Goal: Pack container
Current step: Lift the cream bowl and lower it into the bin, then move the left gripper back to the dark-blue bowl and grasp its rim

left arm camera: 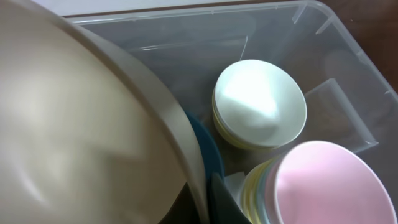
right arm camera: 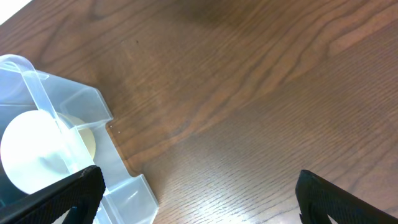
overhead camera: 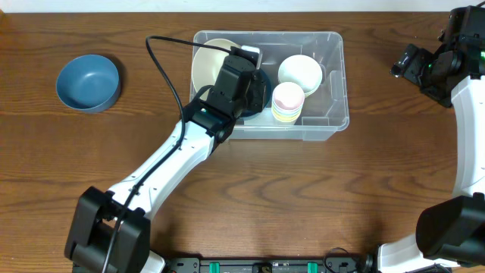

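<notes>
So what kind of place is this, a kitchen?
Probably a robot lab, not a kitchen: a left arm and a right arm at a wooden table, with a bin of bowls.

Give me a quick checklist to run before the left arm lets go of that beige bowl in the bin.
1. Grip: left claw shut on the beige bowl at its rim: ok.
2. The beige bowl is within the container walls: ok.
3. Bowl supported underneath: cannot tell, the arm hides it.
4. Bowl apart from the white bowl and the cup stack: ok.
5. Other arm: right claw open, outside the container: ok.
6. Everything packed: not ok, the blue bowl sits on the table.
</notes>
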Robot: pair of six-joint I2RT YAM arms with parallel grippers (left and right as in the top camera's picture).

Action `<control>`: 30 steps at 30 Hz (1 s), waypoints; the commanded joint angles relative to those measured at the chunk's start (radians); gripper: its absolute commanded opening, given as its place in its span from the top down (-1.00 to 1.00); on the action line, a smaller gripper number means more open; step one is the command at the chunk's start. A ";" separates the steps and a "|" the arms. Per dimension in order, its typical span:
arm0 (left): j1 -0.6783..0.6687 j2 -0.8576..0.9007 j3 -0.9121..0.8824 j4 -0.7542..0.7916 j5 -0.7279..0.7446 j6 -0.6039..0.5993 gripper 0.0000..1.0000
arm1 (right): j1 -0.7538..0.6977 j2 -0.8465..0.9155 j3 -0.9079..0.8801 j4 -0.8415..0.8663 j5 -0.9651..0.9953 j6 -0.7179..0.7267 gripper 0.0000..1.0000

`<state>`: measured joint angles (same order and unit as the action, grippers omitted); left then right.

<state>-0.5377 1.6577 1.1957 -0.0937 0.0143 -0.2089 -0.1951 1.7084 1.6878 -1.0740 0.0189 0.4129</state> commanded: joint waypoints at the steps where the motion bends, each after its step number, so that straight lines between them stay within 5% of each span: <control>1: 0.002 0.024 0.009 0.023 -0.034 0.013 0.85 | -0.004 0.007 0.011 0.000 0.008 0.009 -0.98; 3: 0.002 0.028 0.009 0.035 -0.034 0.014 0.34 | -0.004 0.007 0.011 0.000 0.008 0.009 -0.99; 7: 0.009 0.027 0.009 0.069 -0.035 0.013 -0.09 | -0.004 0.007 0.011 0.000 0.008 0.009 -0.98; 18: 0.126 -0.049 0.046 0.035 -0.035 -0.003 -0.11 | -0.004 0.007 0.011 0.000 0.008 0.009 -0.99; 30: 0.610 -0.213 0.054 -0.147 -0.033 -0.013 -0.13 | -0.004 0.007 0.011 0.000 0.008 0.009 -0.99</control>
<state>-0.0040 1.4330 1.2385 -0.2180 -0.0109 -0.2131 -0.1951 1.7084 1.6878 -1.0740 0.0189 0.4129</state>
